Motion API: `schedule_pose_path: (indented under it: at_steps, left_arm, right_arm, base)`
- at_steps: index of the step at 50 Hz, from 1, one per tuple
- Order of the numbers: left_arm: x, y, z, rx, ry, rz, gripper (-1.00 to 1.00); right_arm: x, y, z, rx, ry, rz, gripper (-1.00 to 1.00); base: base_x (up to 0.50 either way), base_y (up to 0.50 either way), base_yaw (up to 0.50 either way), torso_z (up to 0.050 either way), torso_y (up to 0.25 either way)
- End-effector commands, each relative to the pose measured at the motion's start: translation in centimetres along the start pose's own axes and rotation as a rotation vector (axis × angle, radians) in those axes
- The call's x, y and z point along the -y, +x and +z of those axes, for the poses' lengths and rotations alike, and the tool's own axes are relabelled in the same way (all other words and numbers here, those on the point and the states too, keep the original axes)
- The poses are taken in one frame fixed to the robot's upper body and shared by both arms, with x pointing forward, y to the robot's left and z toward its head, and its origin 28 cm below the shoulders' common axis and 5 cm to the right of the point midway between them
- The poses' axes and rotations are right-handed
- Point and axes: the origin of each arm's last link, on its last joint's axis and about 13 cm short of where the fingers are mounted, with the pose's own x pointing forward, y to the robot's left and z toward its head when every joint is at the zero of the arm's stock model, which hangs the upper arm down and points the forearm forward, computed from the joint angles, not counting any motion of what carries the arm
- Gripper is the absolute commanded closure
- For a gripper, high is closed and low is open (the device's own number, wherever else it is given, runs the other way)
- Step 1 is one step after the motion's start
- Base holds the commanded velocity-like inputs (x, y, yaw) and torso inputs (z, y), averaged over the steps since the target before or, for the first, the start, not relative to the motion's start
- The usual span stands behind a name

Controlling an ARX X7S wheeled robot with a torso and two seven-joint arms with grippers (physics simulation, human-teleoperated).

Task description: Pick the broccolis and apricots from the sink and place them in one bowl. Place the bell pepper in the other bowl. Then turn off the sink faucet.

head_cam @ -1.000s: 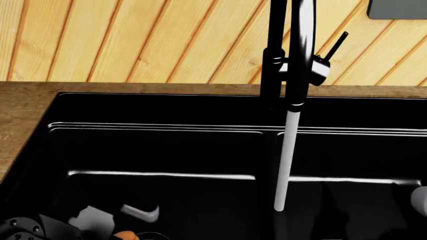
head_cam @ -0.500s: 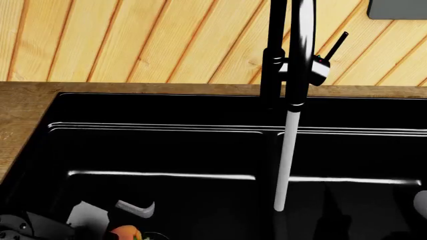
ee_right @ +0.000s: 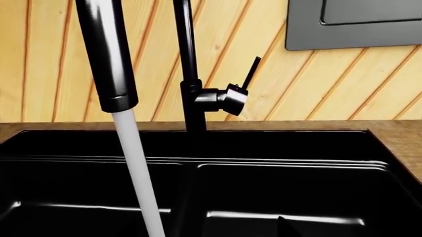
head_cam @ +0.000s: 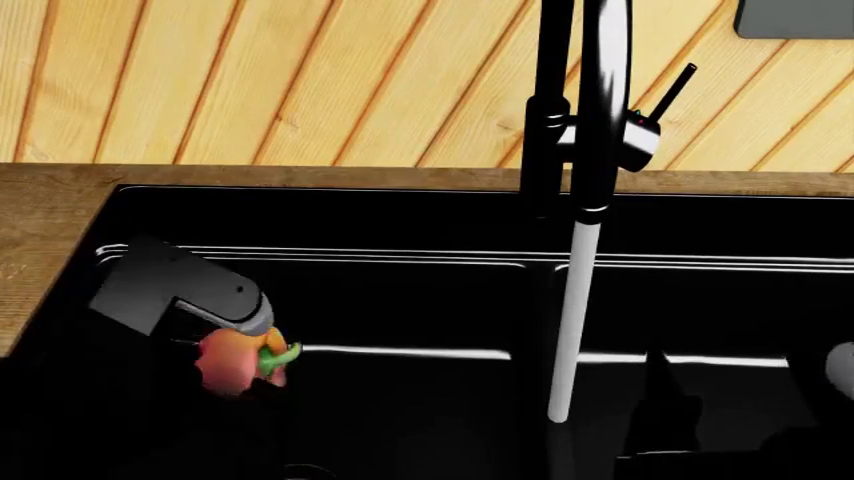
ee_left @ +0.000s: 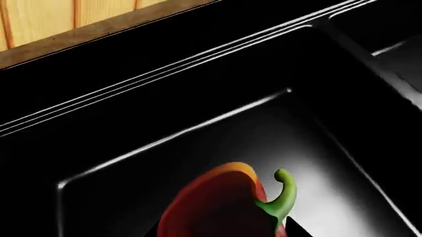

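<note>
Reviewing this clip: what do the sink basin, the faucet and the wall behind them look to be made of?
Sink basin: glossy black, perhaps composite or enamel; sharp white highlights run along its edges. Faucet: black, semi-gloss, probably coated metal, with soft reflections on the spout. Wall: light wood planks laid diagonally, matte, with visible seams and grain.

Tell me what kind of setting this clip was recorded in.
Most likely a simulated kitchen: a black two-basin sink set in a wooden countertop, a tall faucet running water, a wood-plank wall behind, and a bell pepper at the left gripper.
</note>
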Motion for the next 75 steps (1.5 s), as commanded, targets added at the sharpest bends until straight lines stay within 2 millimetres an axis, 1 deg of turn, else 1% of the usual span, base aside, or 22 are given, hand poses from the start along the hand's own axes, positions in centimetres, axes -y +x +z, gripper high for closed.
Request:
schedule_pose_path:
  at_steps: [1,2,4,5,6,8,10,13,16,20,36,53,75]
  left_arm:
    - [0.5,-3.6,1.2,0.298,-0.015,-0.031,1.00]
    - [0.4,-4.2,1.3,0.330,-0.037,-0.058,1.00]
    - [0.3,-4.8,1.6,0.409,-0.002,-0.027,1.00]
    - [0.2,-5.0,1.6,0.419,0.033,-0.015,1.00]
    - [0.1,-5.7,1.8,0.436,0.014,-0.044,1.00]
    - [0.2,-6.1,1.7,0.461,0.041,-0.027,1.00]
    - [0.1,-6.4,1.5,0.462,0.005,-0.034,1.00]
    - [-0.1,-6.4,1.1,0.478,-0.051,-0.018,1.00]
    - [-0.4,-6.5,0.7,0.495,-0.083,-0.003,1.00]
    - [-0.4,-6.7,0.4,0.514,-0.089,0.002,1.00]
    - [-0.5,-7.2,0.1,0.549,-0.118,0.009,1.00]
    - [-0.7,-7.9,0.1,0.547,-0.135,0.006,1.00]
    - [-0.5,-8.4,-0.3,0.538,-0.144,-0.004,1.00]
  right_arm:
    - [0.0,0.8,0.7,0.025,-0.011,0.021,-1.00]
    - [-0.1,0.8,0.8,0.027,-0.011,0.023,-1.00]
    - [-0.1,1.0,0.9,0.029,-0.013,0.025,-1.00]
    - [-0.1,1.0,1.1,0.032,-0.014,0.026,-1.00]
    - [-0.1,1.0,1.3,0.037,-0.014,0.024,-1.00]
    - [-0.2,1.0,1.4,0.038,-0.019,0.028,-1.00]
    - [-0.2,1.0,1.3,0.036,-0.019,0.030,-1.00]
    - [-0.2,1.1,1.2,0.034,-0.015,0.028,-1.00]
    - [-0.2,1.0,1.5,0.048,-0.016,0.025,-1.00]
    - [-0.2,0.8,1.7,0.057,-0.017,0.016,-1.00]
    - [-0.5,0.7,1.6,0.044,-0.030,0.009,-1.00]
    - [-0.6,0.5,1.5,0.050,-0.028,0.010,-1.00]
    - [-0.7,0.6,1.4,0.056,-0.033,0.009,-1.00]
  base:
    - [0.00,0.00,0.00,0.000,0.000]
    - [0.00,0.00,0.00,0.000,0.000]
    - [0.00,0.00,0.00,0.000,0.000]
    - [0.00,0.00,0.00,0.000,0.000]
    - [0.00,0.00,0.00,0.000,0.000]
    - [0.00,0.00,0.00,0.000,0.000]
    - [0.00,0.00,0.00,0.000,0.000]
    - [0.00,0.00,0.00,0.000,0.000]
    - [0.00,0.00,0.00,0.000,0.000]
    - [0.00,0.00,0.00,0.000,0.000]
    - [0.00,0.00,0.00,0.000,0.000]
    - [-0.41,0.18,0.00,0.000,0.001]
    - [-0.49,0.30,0.00,0.000,0.000]
